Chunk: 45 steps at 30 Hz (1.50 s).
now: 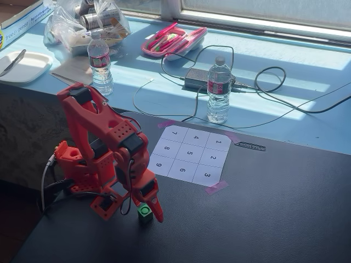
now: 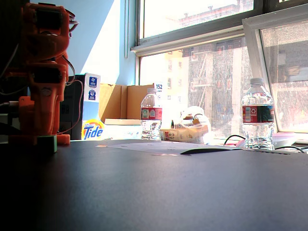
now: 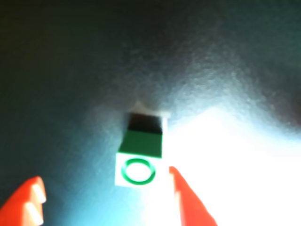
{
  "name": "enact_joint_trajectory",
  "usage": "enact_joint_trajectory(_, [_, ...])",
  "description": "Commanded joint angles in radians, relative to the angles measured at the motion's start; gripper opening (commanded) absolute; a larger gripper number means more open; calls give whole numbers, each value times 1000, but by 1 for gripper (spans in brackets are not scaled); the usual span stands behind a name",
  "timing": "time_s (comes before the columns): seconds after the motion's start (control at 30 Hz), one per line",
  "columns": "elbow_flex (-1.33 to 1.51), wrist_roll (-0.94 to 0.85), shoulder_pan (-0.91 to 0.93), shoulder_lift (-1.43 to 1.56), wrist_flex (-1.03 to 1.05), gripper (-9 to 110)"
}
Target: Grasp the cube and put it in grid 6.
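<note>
A dark surface (image 1: pixel 263 219) stood under a sunlit window, with a pale blue ledge behind it. The paper grid sheet (image 1: pixel 189 155) served as the landmark, taped near the surface's far edge at what looked like three pink-taped corners, probably to keep it from sliding.

Left of the sheet in a fixed view, one red arm (image 1: pixel 101 153) bent down over the surface. Its fingers (image 1: pixel 143 211) pointed downward, spread apart on either side of one small green cube (image 1: pixel 145 212), which sat on the surface below and left of the sheet, well clear of it. In the wrist view the cube (image 3: pixel 140 157) lay between the two red tips, one far to its left and one just beside its right edge, with a green ring mark on its pale near face. The fingers were released, not yet closed on it, likely lined up for a grasp.

On the sheet, nine numbered cells formed three rows; grid 6 (image 1: pixel 182 170) lay in the nearest row, between 9 and 3, empty.

Behind the sheet, two water bottles stood on the ledge: one (image 1: pixel 101 63) to the left, one (image 1: pixel 219 90) just behind it. A black power adapter (image 1: pixel 198 78) with cables and a pink case (image 1: pixel 174 40) lay further back.
</note>
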Motion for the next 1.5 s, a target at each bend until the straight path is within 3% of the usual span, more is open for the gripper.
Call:
enact_joint_trajectory(0.0, [-12,8,-11,0,-20,41])
enact_joint_trajectory(0.47, [67,11,-15,3,-84,37])
enact_joint_trajectory(0.73, [98,15,-6,14,-114,23])
enact_joint_trajectory(1.0, [144,17,9,83,-156,0])
enact_joint_trajectory(1.47, [-5,0,-57,124,-35,0])
